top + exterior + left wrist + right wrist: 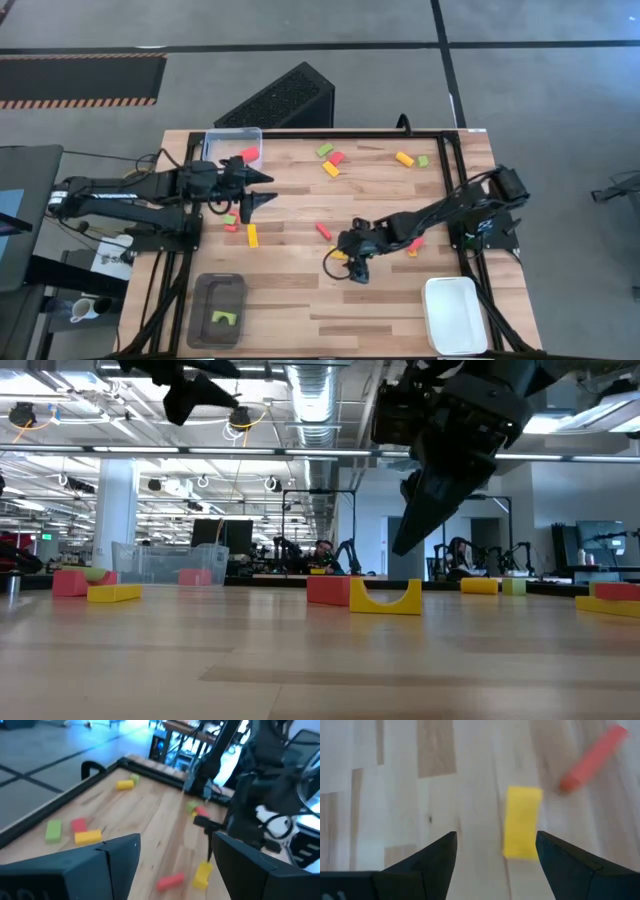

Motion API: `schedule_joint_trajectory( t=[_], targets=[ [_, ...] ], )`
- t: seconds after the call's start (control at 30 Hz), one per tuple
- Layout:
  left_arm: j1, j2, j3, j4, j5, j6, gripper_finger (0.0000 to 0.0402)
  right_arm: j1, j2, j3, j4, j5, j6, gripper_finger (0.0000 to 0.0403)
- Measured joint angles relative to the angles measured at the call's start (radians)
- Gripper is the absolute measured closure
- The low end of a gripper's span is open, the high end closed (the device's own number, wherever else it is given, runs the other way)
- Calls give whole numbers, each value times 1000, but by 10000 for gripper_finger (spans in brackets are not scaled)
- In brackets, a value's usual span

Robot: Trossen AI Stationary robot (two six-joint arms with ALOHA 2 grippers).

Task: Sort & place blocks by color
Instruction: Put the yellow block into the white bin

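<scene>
Desk (300, 300) first: I see blocks scattered across its far half. Right hand (495, 851) hangs over mid-desk, fingers spread wide, empty — yellow arch block (522, 822) lies just ahead of them, red bar (592, 757) beyond. Left hand (262, 187) by the clear tray (218, 141), fingers apart, holding nothing.
</scene>
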Motion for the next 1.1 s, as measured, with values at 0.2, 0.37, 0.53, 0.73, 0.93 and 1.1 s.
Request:
schedule_joint_trajectory(
  t=[0.2, 0.37, 0.53, 0.73, 0.93, 1.1],
  targets=[
    [19, 2, -1, -57, 12, 20, 171, 0, 14, 25, -7, 45, -29, 106],
    [19, 22, -2, -69, 13, 37, 171, -16, 15, 22, -39, 70, 15, 106],
    [19, 29, -2, -64, 12, 42, 171, -18, 84, 21, -39, 67, 31, 106],
    [19, 28, -1, -70, 11, 41, 171, -12, 170, 25, -6, 73, 52, 106],
    [19, 28, -1, -68, 3, 39, 171, -6, 172, 24, -16, 85, 76, 135],
    [19, 29, -1, -68, -4, 29, 171, -7, 172, 24, -31, 75, 79, 216]
  ],
)
